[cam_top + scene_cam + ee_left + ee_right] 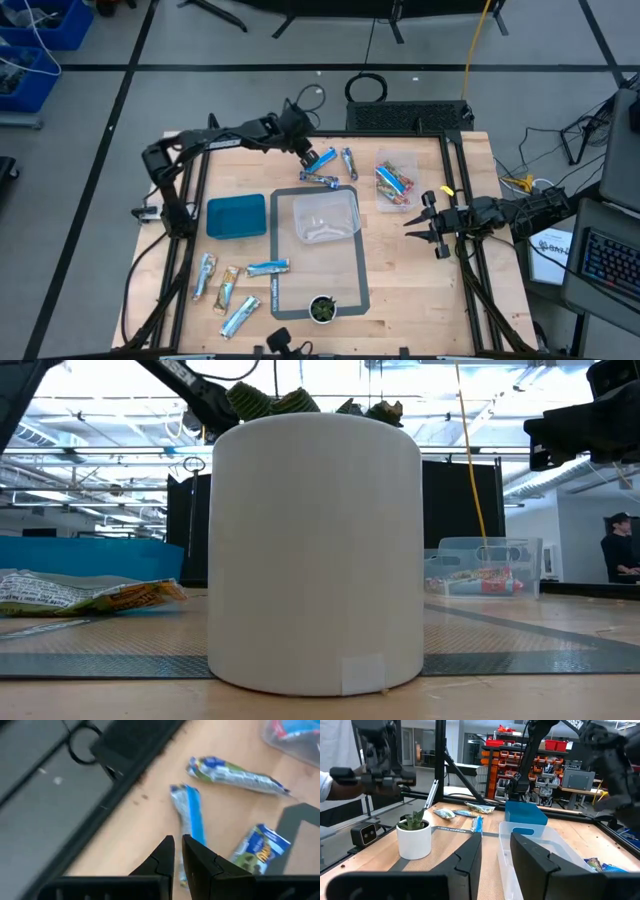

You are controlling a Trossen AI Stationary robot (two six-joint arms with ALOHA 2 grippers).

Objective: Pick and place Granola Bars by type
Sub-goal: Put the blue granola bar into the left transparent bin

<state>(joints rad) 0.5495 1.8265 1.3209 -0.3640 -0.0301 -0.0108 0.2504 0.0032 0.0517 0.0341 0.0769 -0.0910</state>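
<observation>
We see the left end effector (312, 156) at the desk's (420, 280) far edge, fingers nearly together, empty above a blue granola bar (191, 809); the right end effector (432, 226) hangs part-open, empty.

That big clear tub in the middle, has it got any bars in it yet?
Empty: the clear tub shows only its bare bottom from above.

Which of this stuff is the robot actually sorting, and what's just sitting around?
Part of the job:
- granola bars, scattered
- clear bin already holding bars
- empty clear bin
- blue bin
- left gripper empty above a blue bar

Just lying about:
- potted plant
- dark mat
</observation>
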